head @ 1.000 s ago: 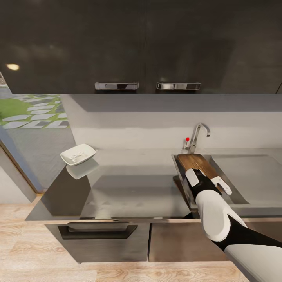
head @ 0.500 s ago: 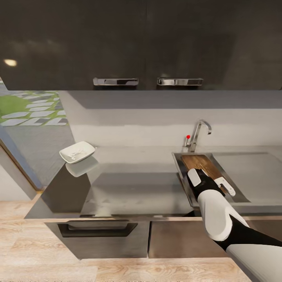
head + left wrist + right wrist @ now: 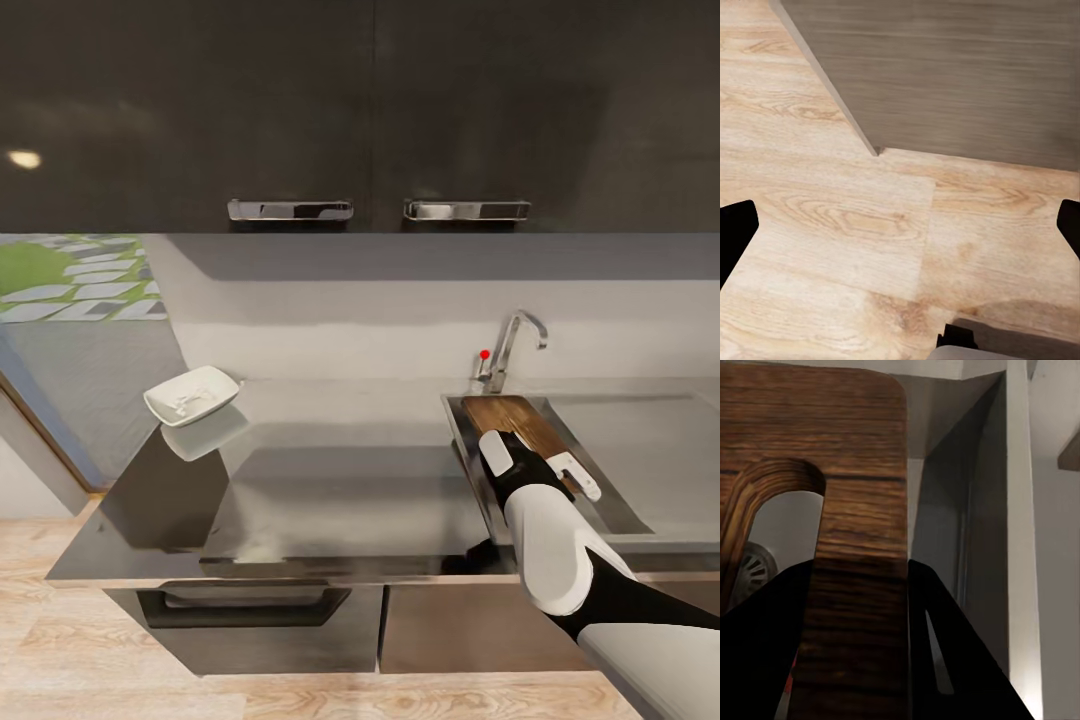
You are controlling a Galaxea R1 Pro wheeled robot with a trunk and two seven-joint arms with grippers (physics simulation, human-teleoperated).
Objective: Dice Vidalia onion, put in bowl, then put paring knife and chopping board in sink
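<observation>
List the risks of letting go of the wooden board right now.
1. The right gripper holds the brown wooden chopping board tilted over the grey steel sink; released, it may drop and clatter.
2. Its far end sits near the chrome tap; sliding could knock it.
3. A red patch beneath the board in the right wrist view may be the knife; the board could land on it.

The right arm reaches forward, its end effector [image 3: 530,455] clamped on the chopping board [image 3: 515,418]. The left end effector [image 3: 900,225] points downward, fingers spread wide.
</observation>
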